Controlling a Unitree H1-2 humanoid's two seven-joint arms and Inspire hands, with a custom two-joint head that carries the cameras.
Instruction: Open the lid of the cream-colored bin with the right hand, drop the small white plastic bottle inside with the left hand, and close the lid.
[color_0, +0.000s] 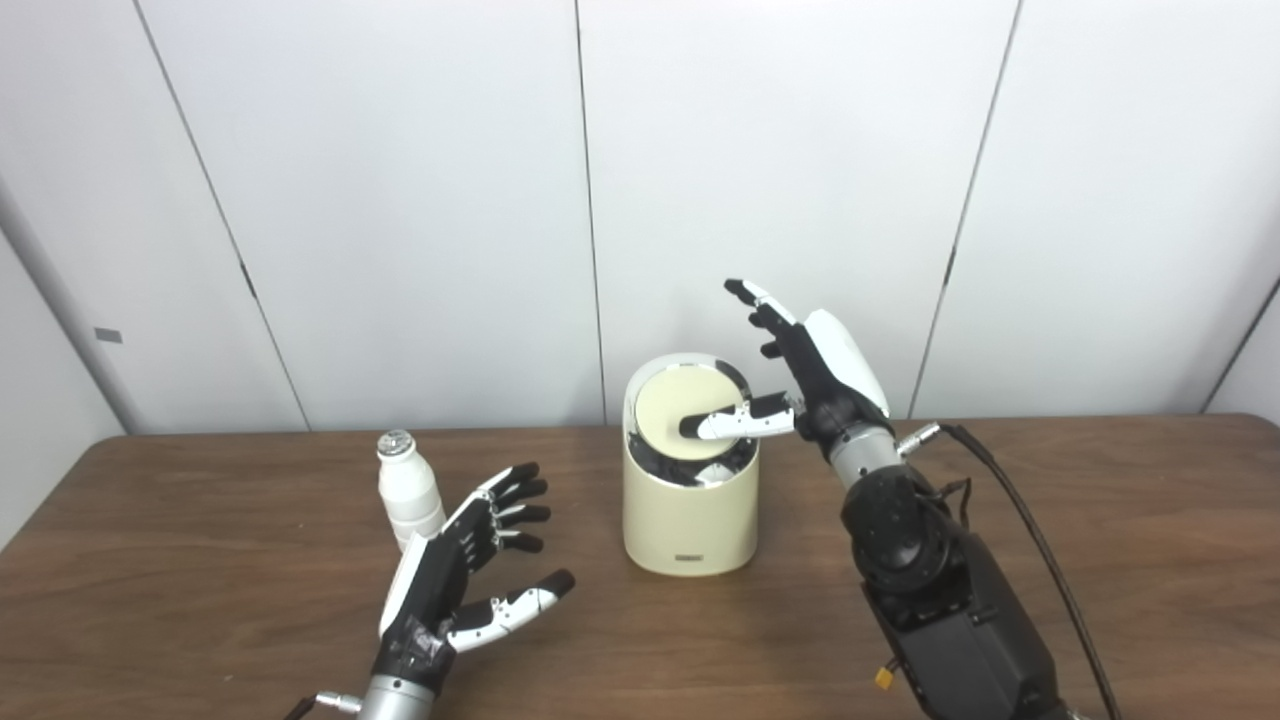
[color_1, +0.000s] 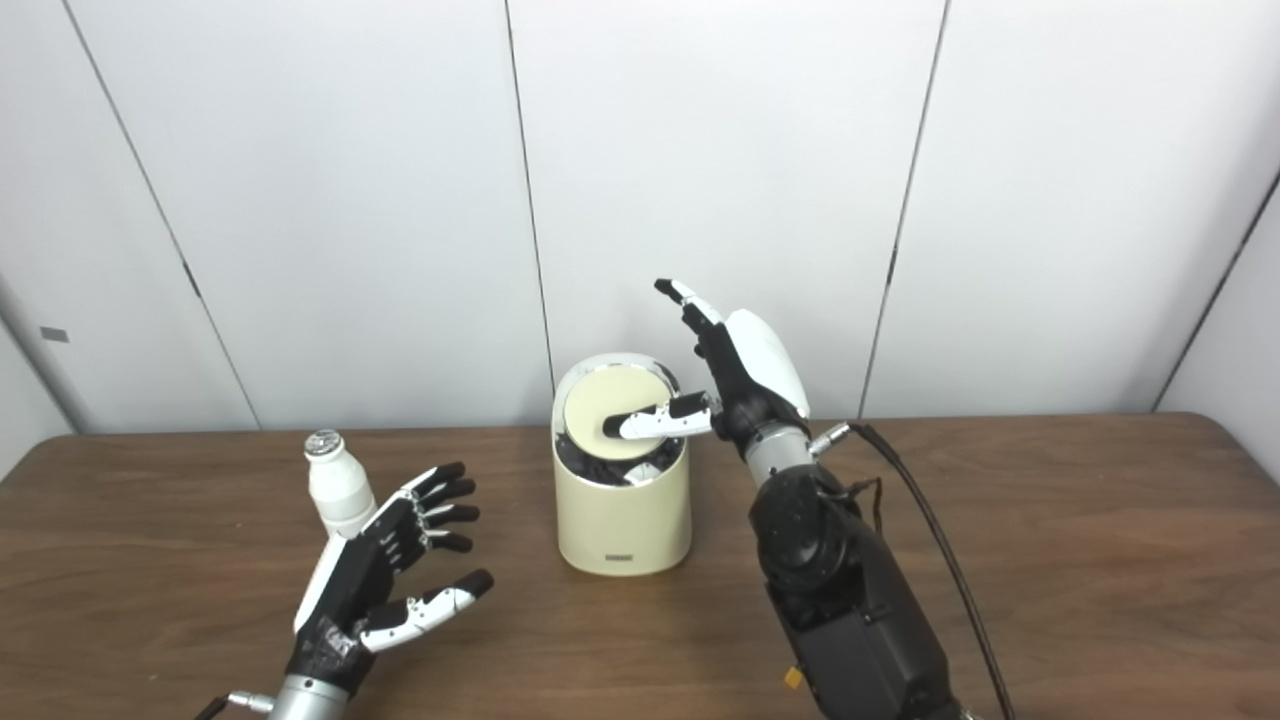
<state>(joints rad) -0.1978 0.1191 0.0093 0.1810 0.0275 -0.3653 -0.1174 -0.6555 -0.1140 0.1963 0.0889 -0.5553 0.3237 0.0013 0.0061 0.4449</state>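
The cream-colored bin (color_0: 688, 510) stands mid-table. Its round lid (color_0: 688, 412) is shut, with dark reflections along the shiny front rim. My right hand (color_0: 805, 375) is raised beside the bin's right side, open, with its thumb lying across the lid and the other fingers pointing up. The small white plastic bottle (color_0: 408, 490) with a silver cap stands upright left of the bin. My left hand (color_0: 470, 565) is open just in front and to the right of the bottle, fingers spread, not touching it.
The brown wooden table (color_0: 1100, 560) reaches to white wall panels behind. A black cable (color_0: 1040, 545) runs along my right arm toward the lower right.
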